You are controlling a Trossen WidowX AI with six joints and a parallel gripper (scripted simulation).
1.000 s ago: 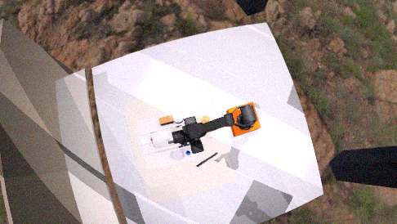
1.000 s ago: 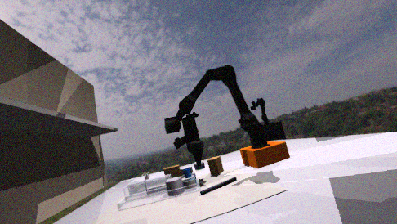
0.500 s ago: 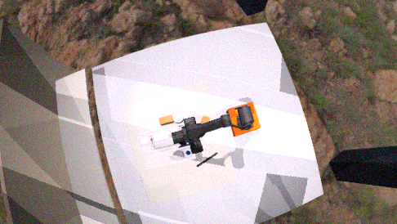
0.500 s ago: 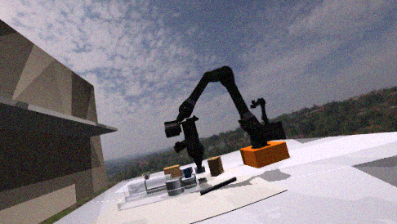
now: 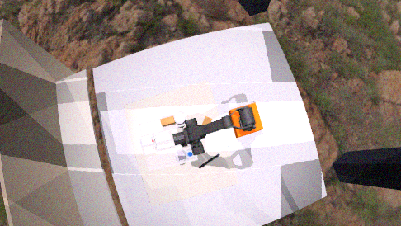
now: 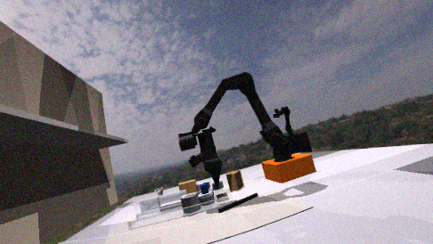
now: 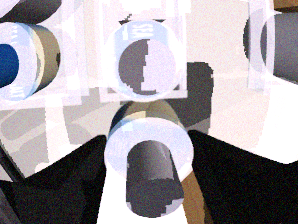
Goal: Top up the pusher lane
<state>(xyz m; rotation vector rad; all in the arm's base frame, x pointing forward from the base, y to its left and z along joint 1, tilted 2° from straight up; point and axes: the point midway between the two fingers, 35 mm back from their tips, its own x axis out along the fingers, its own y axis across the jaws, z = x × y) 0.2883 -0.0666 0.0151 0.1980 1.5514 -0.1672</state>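
The gripper (image 5: 194,133) (image 6: 216,182) (image 7: 147,140) pinches the loose jar (image 6: 217,185) (image 7: 149,136) between its fingers, just in front of the sprung lane (image 5: 158,141) (image 6: 171,201) (image 7: 184,75); whether they touch is unclear. The old jar (image 7: 147,62) stands inside the lane, near its front. Beside the lane is a blue-topped jar (image 5: 190,154) (image 6: 204,187) (image 7: 10,62); on its other side, a dark jar (image 7: 285,47).

Arm bent over the jars
The gripper (image 6: 216,183) points down at lower centre; the orange base (image 6: 289,168) sits right of it.
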